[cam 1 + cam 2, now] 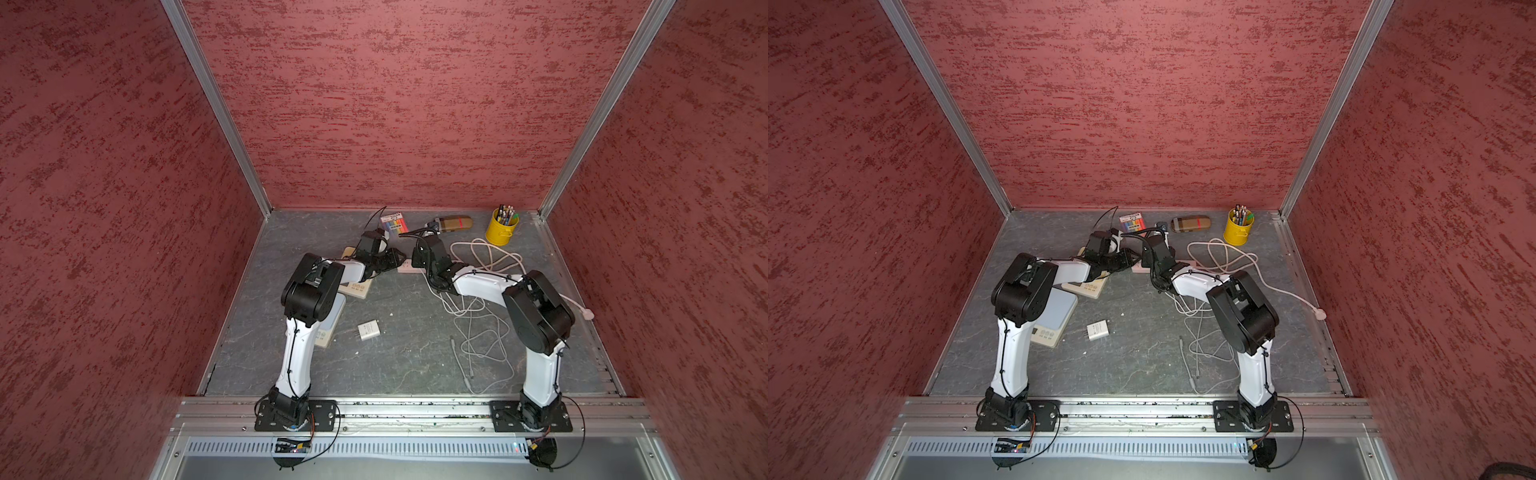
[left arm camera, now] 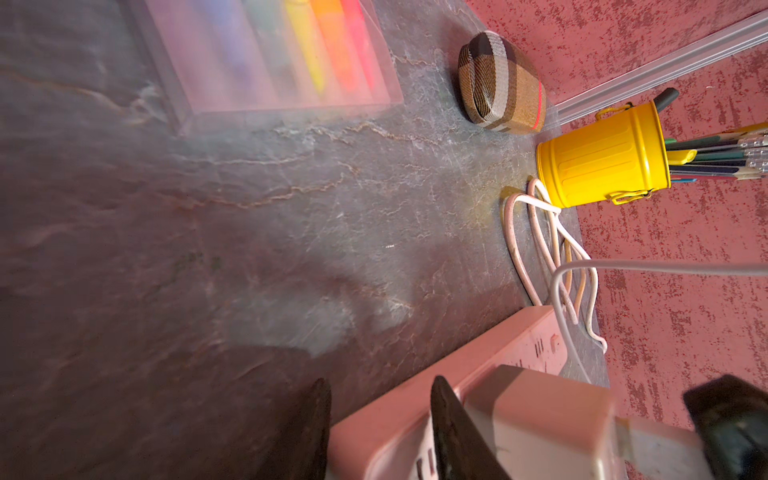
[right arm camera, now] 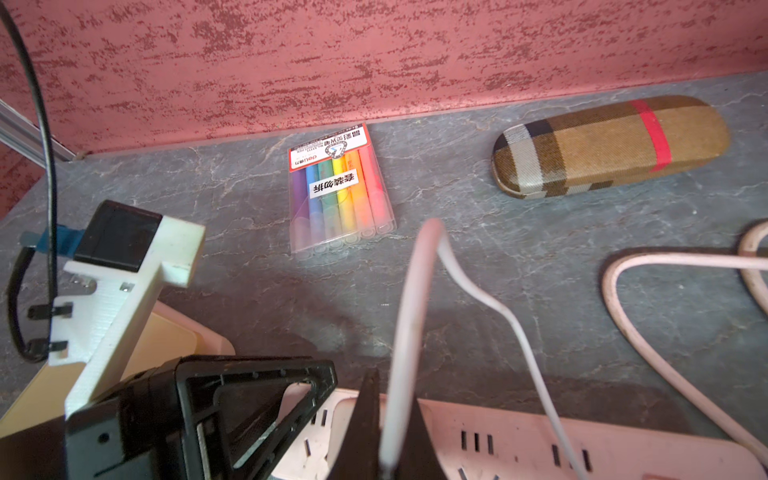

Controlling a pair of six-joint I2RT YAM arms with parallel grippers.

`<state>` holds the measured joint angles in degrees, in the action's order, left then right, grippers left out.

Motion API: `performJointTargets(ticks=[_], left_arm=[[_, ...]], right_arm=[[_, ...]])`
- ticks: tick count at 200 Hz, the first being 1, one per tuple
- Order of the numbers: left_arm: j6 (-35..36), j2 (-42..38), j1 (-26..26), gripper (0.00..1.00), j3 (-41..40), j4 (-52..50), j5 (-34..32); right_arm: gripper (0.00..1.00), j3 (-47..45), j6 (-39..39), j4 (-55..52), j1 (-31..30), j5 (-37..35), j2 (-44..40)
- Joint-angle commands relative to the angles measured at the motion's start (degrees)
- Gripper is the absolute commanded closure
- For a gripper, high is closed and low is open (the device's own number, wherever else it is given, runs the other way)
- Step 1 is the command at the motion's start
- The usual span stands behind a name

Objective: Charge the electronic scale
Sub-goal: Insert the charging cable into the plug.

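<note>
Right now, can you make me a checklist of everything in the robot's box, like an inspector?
Surface: grey slate table, few white specks.
Job's things: far scale, near scale, both partly under the left arm; adapter on power strip; second adapter lying loose.
Clutter: marker pack, glasses case, yellow pen pot.
Grippers: left gripper fingers apart astride the strip's end, grip unclear; right gripper fingers shut on charging cable.
Cables: strip cord coiled, thin white cable tangled by right arm.
Surroundings: red walls, metal frame.

A marker pack (image 3: pixel 340 187), plaid glasses case (image 3: pixel 611 145) and yellow pencil bucket (image 1: pixel 501 229) sit apart.
</note>
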<state>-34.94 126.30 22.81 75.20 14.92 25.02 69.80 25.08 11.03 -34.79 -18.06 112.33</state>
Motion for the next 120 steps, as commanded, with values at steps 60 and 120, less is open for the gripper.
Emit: performJointTargets(ticks=[60, 120], left_arm=[[-1.5, -0.3, 2.1, 0.60, -1.7, -0.4, 8.1], [-0.9, -0.6, 2.3, 0.61, -1.3, -1.7, 7.2]], right_arm=[[1.00, -6.3, 4.3, -7.6, -3.0, 6.8, 3.8], [1.00, -6.4, 3.5, -8.2, -4.6, 5.8, 7.3]])
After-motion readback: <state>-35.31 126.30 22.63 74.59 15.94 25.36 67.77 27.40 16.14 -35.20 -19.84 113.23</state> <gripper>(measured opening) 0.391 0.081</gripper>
